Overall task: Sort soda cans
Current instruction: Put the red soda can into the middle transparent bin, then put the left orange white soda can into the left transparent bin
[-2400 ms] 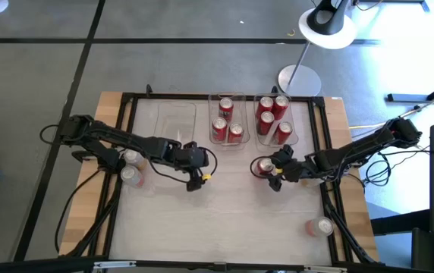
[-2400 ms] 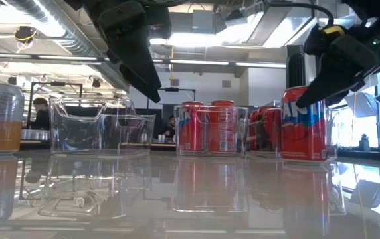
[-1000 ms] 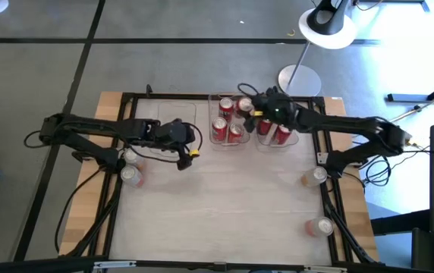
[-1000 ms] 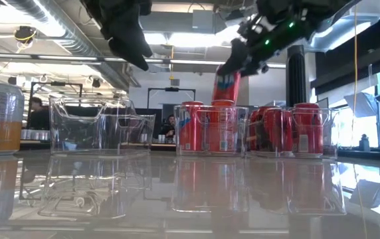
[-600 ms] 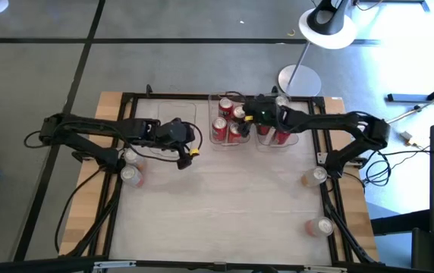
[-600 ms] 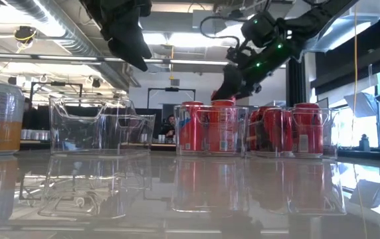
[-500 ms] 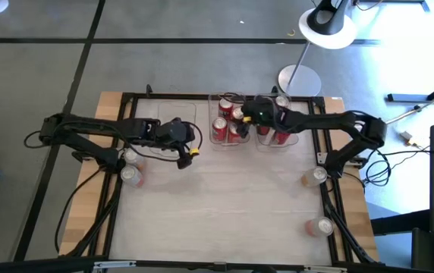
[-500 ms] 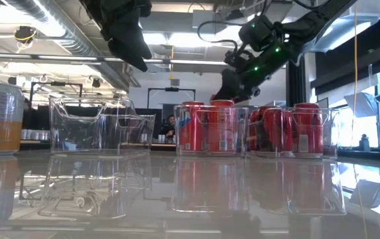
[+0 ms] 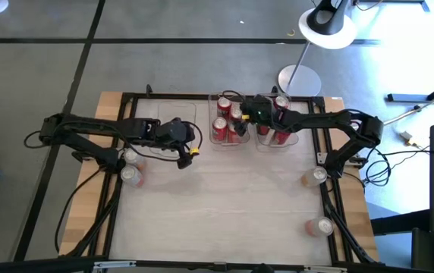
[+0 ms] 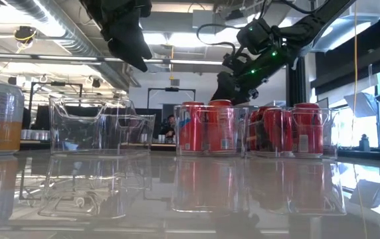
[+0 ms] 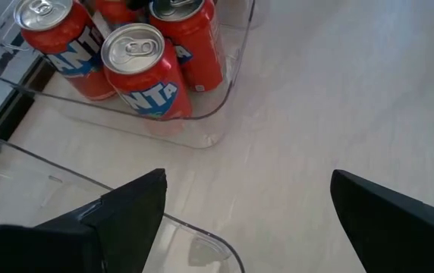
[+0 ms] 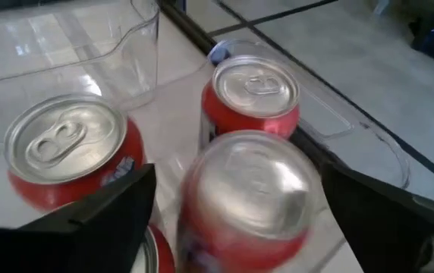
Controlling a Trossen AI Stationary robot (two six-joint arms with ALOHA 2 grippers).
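Note:
My right gripper hangs open just above the middle clear bin. In the right wrist view its fingers stand apart on either side of a blurred red can, with a gap showing on one side. That can stands upright in the bin beside other red cans, and in the low view its top sits below the gripper. My left gripper waits open above the table, by the empty left bin's near corner.
The right bin holds several red cans. Two pale cans stand at the table's left side and two more at its right side. A black frame rims the table. The middle of the tabletop is bare.
My right gripper brought a red can, tilted, from the bins' near side, moved a little toward the table's left and came down over the middle bin. The can now stands upright among the others there. The left arm moved up and sideways.

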